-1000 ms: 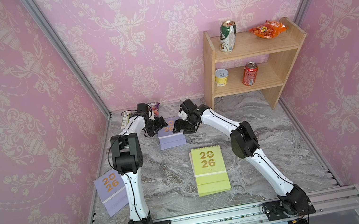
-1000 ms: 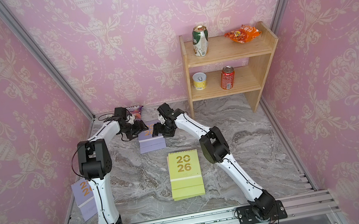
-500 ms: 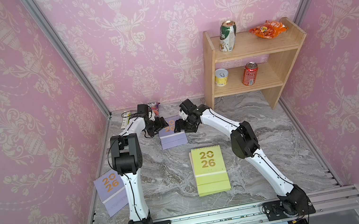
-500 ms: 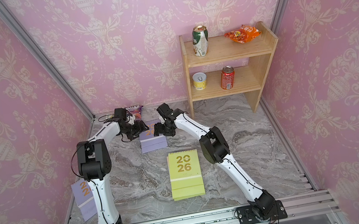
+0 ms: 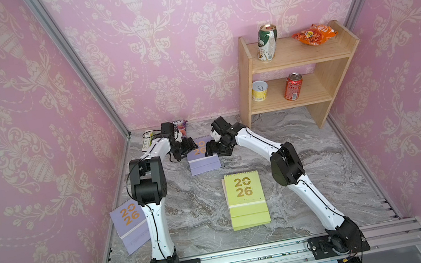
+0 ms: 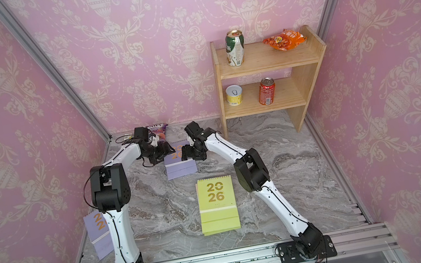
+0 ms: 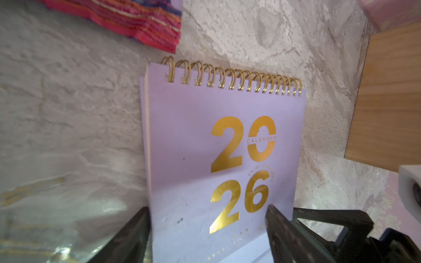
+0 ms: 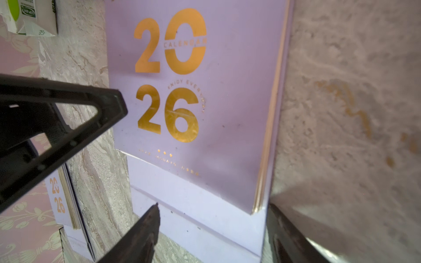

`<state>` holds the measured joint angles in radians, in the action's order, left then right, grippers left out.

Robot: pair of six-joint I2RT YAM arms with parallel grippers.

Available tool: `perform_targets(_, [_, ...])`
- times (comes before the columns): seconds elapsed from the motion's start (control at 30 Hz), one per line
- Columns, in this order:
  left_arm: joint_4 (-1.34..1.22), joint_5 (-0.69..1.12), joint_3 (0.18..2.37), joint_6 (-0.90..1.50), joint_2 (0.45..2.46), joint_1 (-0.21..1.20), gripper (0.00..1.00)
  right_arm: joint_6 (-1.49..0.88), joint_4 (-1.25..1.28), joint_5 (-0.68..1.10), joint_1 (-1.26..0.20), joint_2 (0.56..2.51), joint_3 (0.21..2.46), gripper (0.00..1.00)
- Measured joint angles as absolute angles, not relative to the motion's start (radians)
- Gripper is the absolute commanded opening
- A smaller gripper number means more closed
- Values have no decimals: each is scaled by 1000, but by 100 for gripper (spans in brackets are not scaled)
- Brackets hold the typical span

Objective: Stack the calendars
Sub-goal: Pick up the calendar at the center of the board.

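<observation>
A lilac calendar [image 5: 203, 158] with gold "2026" lies flat at the back of the table, between my two grippers. My left gripper [image 7: 208, 218] is open at the calendar's left side. One of its fingers [image 7: 136, 234] is beside the edge and the other is over the cover. My right gripper [image 8: 214, 216] is open at the right side, its jaws straddling the calendar's lower flap and right edge. A yellow-green calendar [image 5: 246, 199] lies mid-table. Another lilac calendar [image 5: 129, 225] lies by the left wall, partly hidden behind the left arm.
A purple snack pouch [image 5: 181, 127] and a small carton [image 5: 147, 143] lie at the back wall behind the left gripper. A wooden shelf [image 5: 296, 60] at the back right holds three cans and an orange snack bag. Pink walls close in both sides.
The lilac calendar between the grippers has shifted slightly to the right, and both grippers have stayed at its sides. The left jaws have narrowed a little.
</observation>
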<state>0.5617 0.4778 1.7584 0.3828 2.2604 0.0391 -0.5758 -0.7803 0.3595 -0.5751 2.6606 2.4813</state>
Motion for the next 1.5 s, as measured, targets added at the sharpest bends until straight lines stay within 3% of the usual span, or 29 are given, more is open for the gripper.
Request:
perform_targets(0.47, [365,576,1567,421,2173,15,76,-603,-729,479,-546,2658,2454,73])
perform_targets(0.7, [207,753,1379,485,2011,30,73,-604,-667,536,-559,2656,2444,72])
perform_targets(0.87, [173,788,1343,497,1930,35,59,-606,-630,558,-585,2638,2411,71])
perform_targets(1.0, [184,744,1323,471,1916,31,40,-603,-632,557,-590,2587,2347,71])
perform_targets(1.17, [210,743,1297,465,1900,23,28,-595,-632,539,-591,2534,2286,71])
perform_targets(1.33, [236,742,1286,461,1868,25,1,-586,-605,524,-593,2490,2231,71])
perform_targets(1.5, [262,736,1270,460,1821,25,0,-575,-569,503,-593,2422,2151,71])
